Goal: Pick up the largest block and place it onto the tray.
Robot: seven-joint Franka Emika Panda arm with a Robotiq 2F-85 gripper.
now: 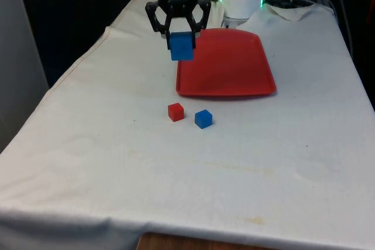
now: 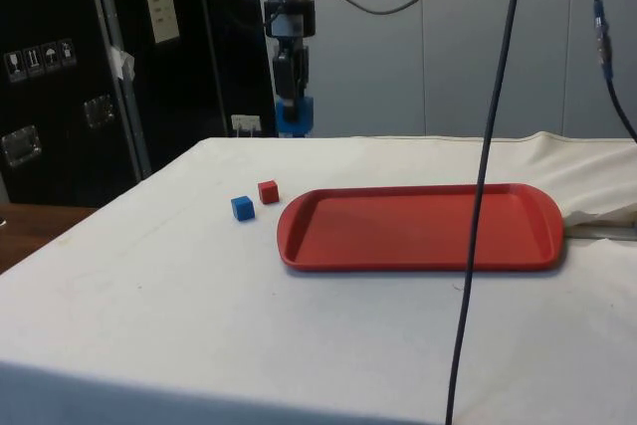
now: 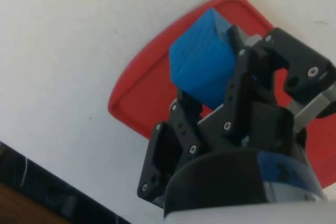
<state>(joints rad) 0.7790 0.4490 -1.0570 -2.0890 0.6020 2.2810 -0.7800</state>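
Note:
A large blue block (image 1: 181,46) hangs in the air, and my gripper (image 1: 179,27) is shut on its top. In the side view the large blue block (image 2: 295,114) is held well above the cloth, behind the tray's left end. The wrist view has the large blue block (image 3: 202,59) clamped between my fingers (image 3: 241,85), over the corner of the red tray (image 3: 142,106). The red tray (image 1: 258,83) lies flat on the table, just to the front view's right of the held block.
A small red cube (image 1: 175,112) and a small blue cube (image 1: 203,118) sit side by side on the cloth in front of the tray. The same small blue cube (image 2: 242,208) and small red cube (image 2: 268,191) lie left of the tray (image 2: 299,246). A dark cable (image 2: 488,176) hangs across the side view.

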